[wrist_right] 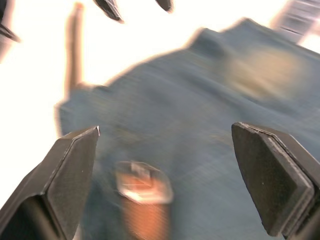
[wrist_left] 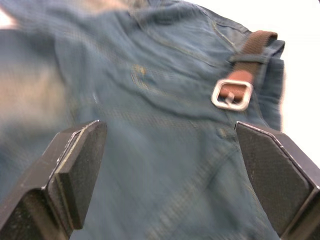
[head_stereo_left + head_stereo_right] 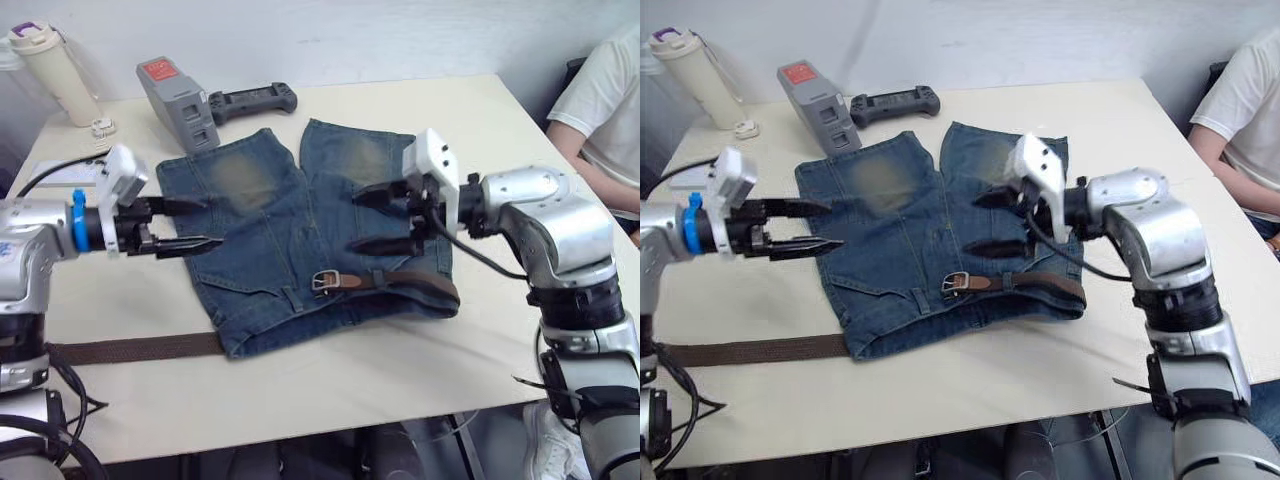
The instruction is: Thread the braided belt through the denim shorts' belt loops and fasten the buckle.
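Braided belt point(image 3: 420, 282) lying along the waistband of the denim shorts point(image 3: 290, 230), which are spread flat on the cream table point(image 3: 500, 130) with the waist toward the robot. The buckle point(image 3: 325, 282) sits near the middle of the waistband (its prong rests across the silver frame), with the brown strap running from it toward the robot's right and curving round the shorts' edge. A further stretch of belt emerges from under the shorts on the robot's left and lies across the table. One belt loop point(image 2: 246, 58) crosses the strap beyond the buckle. Left gripper point(image 3: 185, 225) hovers over the left edge of the shorts, fingers spread wide, holding nothing. Right gripper point(image 3: 385, 218) hovers above the right leg, likewise spread wide and empty. Far side of table: grey battery pack point(image 3: 178, 100), black controller point(image 3: 250, 99), white bottle point(image 3: 52, 72). A seated person point(image 3: 600, 110) is at the right edge.
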`<move>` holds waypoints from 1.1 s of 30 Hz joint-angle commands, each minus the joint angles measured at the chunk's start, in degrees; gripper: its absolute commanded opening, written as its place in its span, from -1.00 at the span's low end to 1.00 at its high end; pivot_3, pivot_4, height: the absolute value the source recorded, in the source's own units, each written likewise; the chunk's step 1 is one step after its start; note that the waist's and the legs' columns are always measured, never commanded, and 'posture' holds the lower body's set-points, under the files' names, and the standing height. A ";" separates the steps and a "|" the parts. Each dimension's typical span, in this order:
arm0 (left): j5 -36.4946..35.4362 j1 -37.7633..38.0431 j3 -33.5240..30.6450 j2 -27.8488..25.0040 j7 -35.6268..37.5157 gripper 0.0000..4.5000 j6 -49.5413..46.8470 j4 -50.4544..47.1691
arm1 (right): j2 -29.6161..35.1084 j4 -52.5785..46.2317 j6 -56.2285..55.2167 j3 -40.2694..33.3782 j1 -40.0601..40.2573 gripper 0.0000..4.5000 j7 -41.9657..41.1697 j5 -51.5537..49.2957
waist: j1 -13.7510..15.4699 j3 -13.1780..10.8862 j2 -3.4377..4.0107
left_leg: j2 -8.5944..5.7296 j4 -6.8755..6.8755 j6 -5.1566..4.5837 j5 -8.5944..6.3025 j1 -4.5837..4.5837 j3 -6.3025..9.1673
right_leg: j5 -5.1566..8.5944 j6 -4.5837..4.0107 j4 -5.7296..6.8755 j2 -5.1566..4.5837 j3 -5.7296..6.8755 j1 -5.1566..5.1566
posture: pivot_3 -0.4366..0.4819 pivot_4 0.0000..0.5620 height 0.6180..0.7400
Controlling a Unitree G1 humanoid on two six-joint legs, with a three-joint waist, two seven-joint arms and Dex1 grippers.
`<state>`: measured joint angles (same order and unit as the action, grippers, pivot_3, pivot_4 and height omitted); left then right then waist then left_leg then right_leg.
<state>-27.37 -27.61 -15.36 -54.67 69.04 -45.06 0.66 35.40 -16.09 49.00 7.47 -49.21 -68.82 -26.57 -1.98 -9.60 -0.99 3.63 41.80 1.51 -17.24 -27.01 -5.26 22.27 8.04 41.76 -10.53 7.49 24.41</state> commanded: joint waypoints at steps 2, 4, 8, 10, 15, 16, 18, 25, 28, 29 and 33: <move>-8.22 8.91 -14.71 -1.23 -4.60 1.00 -12.15 -9.09 | 2.85 -6.49 4.69 2.33 0.31 0.99 -2.43 -5.42 | 0.65 -0.02 -0.12 | -0.01 0.09 -0.02 -0.01 0.00 0.02 | -0.05 -0.05 -0.02 -0.01 0.01 -0.05 | -0.05 -0.47 -0.25; -11.50 14.00 -20.78 -0.84 -6.03 1.00 -17.21 -13.29 | 3.76 -6.39 3.53 3.58 -0.03 0.99 -3.79 -5.85 | 1.04 -0.02 -0.17 | -0.04 0.14 -0.09 -0.05 0.00 0.02 | -0.08 -0.05 -0.06 -0.05 0.00 -0.12 | -0.05 -0.47 -0.25; -18.20 24.50 -34.91 1.94 -9.84 1.00 -29.37 -21.04 | 3.90 -4.72 -0.76 5.19 -0.79 0.99 -4.51 -4.45 | 0.78 -0.01 -0.25 | -0.02 0.13 -0.10 -0.06 0.01 0.03 | -0.10 -0.05 -0.12 -0.03 0.00 -0.14 | -0.05 -0.47 -0.25; -19.26 26.41 -41.00 4.86 -14.94 1.00 -35.51 -23.69 | 3.44 -3.20 -3.69 5.87 -1.32 0.99 -4.68 -3.38 | 0.51 -0.01 -0.25 | -0.02 0.03 -0.10 -0.06 0.11 -0.04 | -0.10 -0.05 -0.15 -0.04 -0.07 -0.15 | -0.05 -0.47 -0.25; -23.47 30.42 -54.75 12.29 -30.55 1.00 -47.44 -25.13 | 2.41 -0.74 -11.25 7.75 -1.96 0.99 -6.57 -0.94 | 0.35 0.03 -0.32 | 0.01 -0.07 -0.06 -0.03 0.29 -0.03 | -0.10 -0.06 -0.14 -0.02 -0.06 -0.26 | -0.05 -0.47 -0.25; -25.91 31.31 -55.67 12.67 -33.02 1.00 -47.44 -24.76 | 2.40 -0.48 -11.92 7.99 -1.99 0.99 -6.79 -0.70 | 0.33 0.01 -0.37 | 0.01 -0.13 -0.06 -0.03 0.38 -0.05 | -0.10 -0.06 -0.16 -0.04 -0.10 -0.29 | -0.05 -0.47 -0.25; -35.25 34.45 -59.58 16.31 -37.61 1.00 -47.44 -24.06 | 1.91 0.37 -14.44 8.67 -2.22 0.99 -7.51 0.28 | 0.35 0.00 -0.43 | 0.00 -0.34 -0.05 -0.04 0.74 -0.04 | -0.10 -0.06 -0.31 -0.08 -0.12 -0.54 | -0.05 -0.47 -0.25; -70.05 52.60 -59.94 32.89 -63.55 1.00 -32.08 -24.63 | 0.14 5.14 4.01 1.00 -5.62 0.99 -6.00 -14.22 | 0.36 0.03 -0.58 | 0.14 -0.22 -0.16 -0.32 0.96 0.22 | -0.11 -0.07 -0.62 -0.12 -0.27 -0.78 | -0.05 -0.47 -0.25; -83.01 60.52 -52.72 35.75 -74.95 1.00 -20.42 -24.39 | 0.69 6.34 6.62 -0.65 -6.98 0.99 -4.74 -15.53 | 0.58 0.03 -0.58 | 0.19 -0.17 -0.17 -0.35 0.97 0.39 | -0.11 -0.09 -0.75 -0.17 -0.18 -0.90 | -0.05 -0.47 -0.25; -84.70 61.75 -50.27 36.18 -76.83 1.00 -17.74 -25.33 | 0.91 6.50 6.72 -0.86 -7.18 0.99 -4.53 -15.55 | 0.64 0.04 -0.57 | 0.20 -0.14 -0.20 -0.37 0.98 0.40 | -0.10 -0.11 -0.73 -0.23 -0.19 -0.91 | -0.05 -0.47 -0.25; -85.63 62.65 -41.13 35.96 -81.28 1.00 -9.36 -28.39 | 1.38 6.75 5.58 -0.48 -7.61 0.99 -3.78 -14.35 | 1.38 0.05 -0.51 | 0.01 0.19 -0.42 -0.66 0.85 0.28 | -0.10 -0.11 -0.64 -0.27 -0.20 -0.83 | -0.05 -0.47 -0.25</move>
<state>-111.06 34.56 -58.32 -18.19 -11.10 -58.05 -24.93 36.10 -8.73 55.14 8.26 -55.60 -72.89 -40.67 -0.60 -9.56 -1.50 3.67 42.12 1.21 -17.96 -26.22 -5.05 22.17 7.93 41.13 -10.70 7.28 23.59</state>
